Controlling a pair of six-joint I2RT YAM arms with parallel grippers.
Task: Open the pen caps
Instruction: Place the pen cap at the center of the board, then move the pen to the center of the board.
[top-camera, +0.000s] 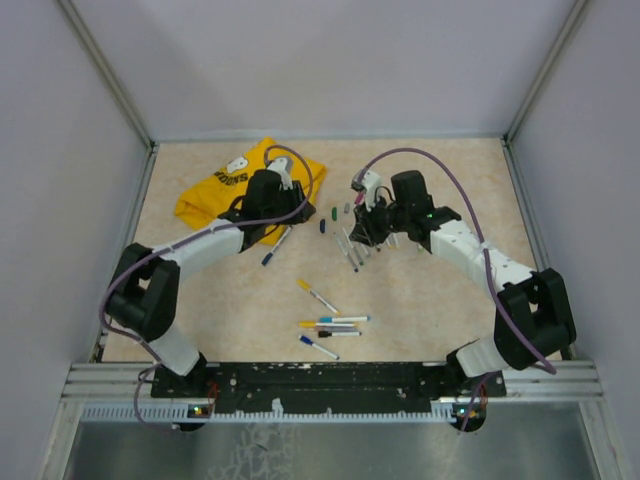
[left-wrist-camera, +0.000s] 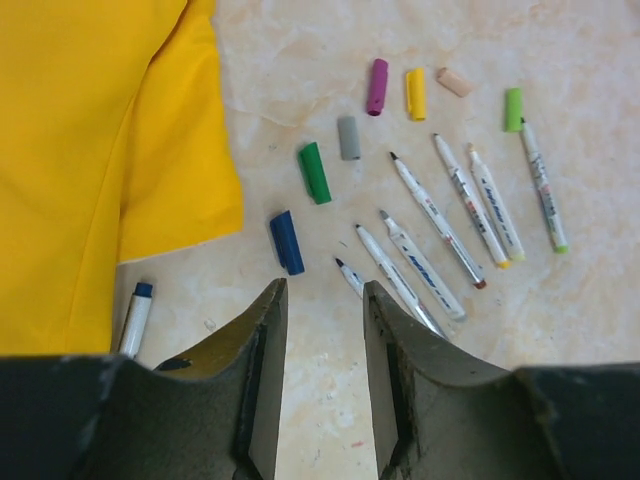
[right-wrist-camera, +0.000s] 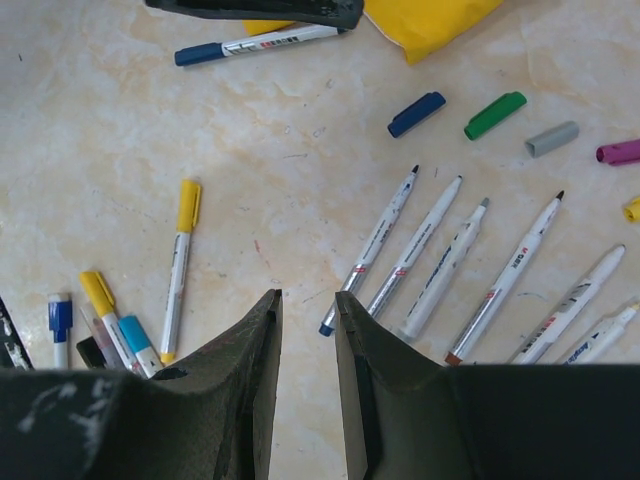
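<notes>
Several loose pen caps lie in an arc: blue (left-wrist-camera: 287, 243), green (left-wrist-camera: 314, 172), grey (left-wrist-camera: 348, 138), purple (left-wrist-camera: 377, 87), yellow (left-wrist-camera: 416, 94). Beside them lie several uncapped pens (left-wrist-camera: 438, 215) (right-wrist-camera: 440, 265) in a row. My left gripper (left-wrist-camera: 323, 288) (top-camera: 296, 214) hangs open over bare table just short of the blue cap, holding nothing. A blue-capped pen (left-wrist-camera: 135, 318) (right-wrist-camera: 255, 45) lies by its left finger. My right gripper (right-wrist-camera: 307, 296) (top-camera: 362, 232) is open and empty, next to the uncapped row. Capped pens (right-wrist-camera: 180, 265) (top-camera: 325, 325) lie nearer the arm bases.
A yellow T-shirt (top-camera: 225, 190) (left-wrist-camera: 90, 150) lies crumpled at the back left, right beside the left gripper. Grey walls enclose the table on three sides, and a metal rail (top-camera: 320, 380) runs along the near edge.
</notes>
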